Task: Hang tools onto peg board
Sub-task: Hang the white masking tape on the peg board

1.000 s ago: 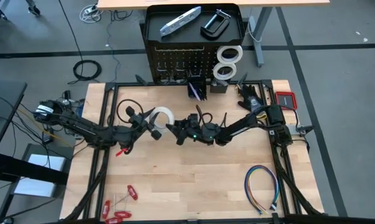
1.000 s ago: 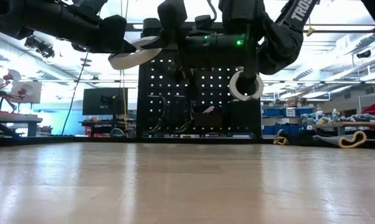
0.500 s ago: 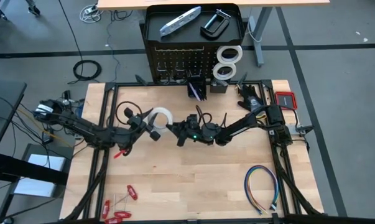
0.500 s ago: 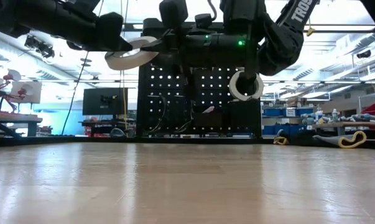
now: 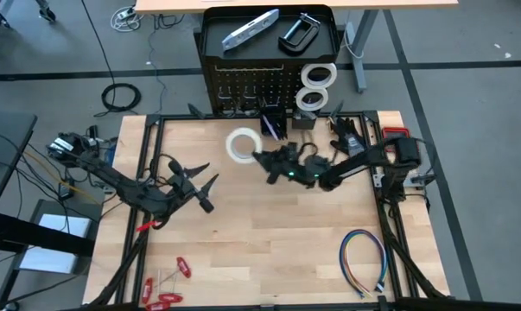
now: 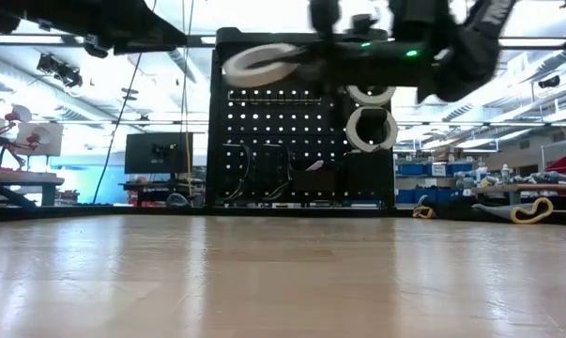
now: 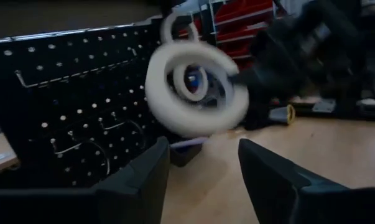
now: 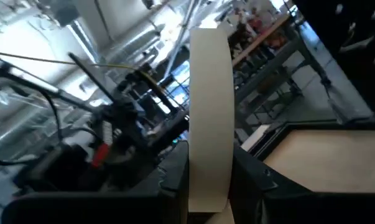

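Note:
A white tape roll (image 5: pixel 241 144) (image 6: pixel 262 64) hangs in the air in front of the peg board (image 5: pixel 247 86) (image 6: pixel 301 141), with my right gripper (image 5: pixel 260 156) (image 8: pixel 210 177) shut on it. My left gripper (image 5: pixel 201 180) (image 7: pixel 203 168) is open and clear of the roll, nearer the table's left side; the roll (image 7: pixel 196 93) shows ahead of its fingers. Two other white tape rolls (image 5: pixel 319 75) (image 5: pixel 310 98) hang on the board's right part. A silver bar-shaped tool (image 5: pixel 250 28) and a black C-clamp (image 5: pixel 299 33) lie on the board's top tray. My right gripper pinches the roll between its two fingers (image 8: pixel 175 171), one on each flat face, at the part of the rim (image 8: pixel 210 186) nearest the arm. The fingers come roughly level from the table's right side. The roll is lifted clear of the table and tilted.
Two small black bins (image 5: pixel 273 123) (image 5: pixel 303 119) sit at the board's foot. Red-handled tools (image 5: pixel 167 289) lie at the near left, a multicoloured wire loop (image 5: pixel 364 263) at the near right, and a flat red case (image 5: pixel 398 136) at the far right.
My left gripper has opened, let go of the tape roll and drawn back toward the table's left and near side. My right gripper has carried the roll up and toward the far edge, close to the peg board.

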You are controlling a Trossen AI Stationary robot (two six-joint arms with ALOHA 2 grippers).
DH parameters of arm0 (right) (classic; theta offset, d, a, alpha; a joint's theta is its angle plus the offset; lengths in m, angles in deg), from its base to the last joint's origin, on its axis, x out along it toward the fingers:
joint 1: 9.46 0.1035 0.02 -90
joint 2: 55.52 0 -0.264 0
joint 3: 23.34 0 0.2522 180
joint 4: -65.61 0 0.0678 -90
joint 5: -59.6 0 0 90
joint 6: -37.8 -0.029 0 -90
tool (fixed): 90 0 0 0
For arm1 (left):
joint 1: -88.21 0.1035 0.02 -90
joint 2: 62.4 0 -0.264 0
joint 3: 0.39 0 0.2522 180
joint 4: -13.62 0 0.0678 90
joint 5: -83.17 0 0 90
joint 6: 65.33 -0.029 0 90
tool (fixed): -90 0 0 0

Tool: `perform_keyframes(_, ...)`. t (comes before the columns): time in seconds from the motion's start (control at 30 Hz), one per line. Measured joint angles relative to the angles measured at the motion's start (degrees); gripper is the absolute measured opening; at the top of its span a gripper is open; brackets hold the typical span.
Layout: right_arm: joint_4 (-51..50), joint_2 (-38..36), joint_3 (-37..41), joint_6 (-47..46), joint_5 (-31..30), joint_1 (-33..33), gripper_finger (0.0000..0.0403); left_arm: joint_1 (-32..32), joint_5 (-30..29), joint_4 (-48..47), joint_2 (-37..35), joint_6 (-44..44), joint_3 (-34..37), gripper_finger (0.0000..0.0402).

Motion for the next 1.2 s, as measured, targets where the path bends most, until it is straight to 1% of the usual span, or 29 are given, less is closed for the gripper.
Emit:
perform_keyframes(0.07, 2.0, -4.43, 4.14, 0.41, -1.26, -1.38, 0.0086, -0.14, -0.05, -0.98, 0.01, 0.13, -0.02, 0.0198)
perform_keyframes(0.17, 3.78, -11.4, 10.44, 0.2, -5.44, -3.67, 0.0086, -0.03, -0.24, -3.98, 0.02, 2.5, -0.02, 0.0199)
perform_keyframes(0.23, 4.37, -15.9, 14.18, -0.45, -6.4, -5.68, 0.0086, 0.06, -0.22, -5.16, 0.02, 3.41, 0.0, 0.0198)
perform_keyframes(0.3, 4.84, -20.34, 16.91, -1.29, -6.59, -8.49, 0.0086, 0.12, -0.18, -5.97, 0.02, 3.54, 0.0, 0.0198)
perform_keyframes(0.4, 4.87, -25.14, 19.15, -2.25, -6.72, -12.98, 0.0086, 0.19, 0.79, -6.37, 0.02, 4.64, 0.0, 0.0198)
perform_keyframes(0.47, 4.51, -27.04, 19.41, -4.44, -4.05, -15.91, 0.0086, 0.46, 0.88, -6.4, 0.02, 4.74, 0.0, 0.0198)
perform_keyframes(0.67, 3.83, -27.86, 18.6, -11.85, 1.3, -23.56, 0.0086, 0.51, 0.77, -6.61, 0.02, 5.05, 0.0, 0.0198)
perform_keyframes(0.77, 3.47, -27.78, 18.54, -13.53, 1.74, -26.23, 0.0086, 0.51, 0.76, -6.61, 0.02, 5.07, 0.0, 0.0198)
perform_keyframes(1.2, 5.05, -27.84, 18.52, -15.6, 2.55, -30.54, 0.0086, 0.51, 0.59, -7.18, 0.07, 5.11, 0.02, 0.0198)
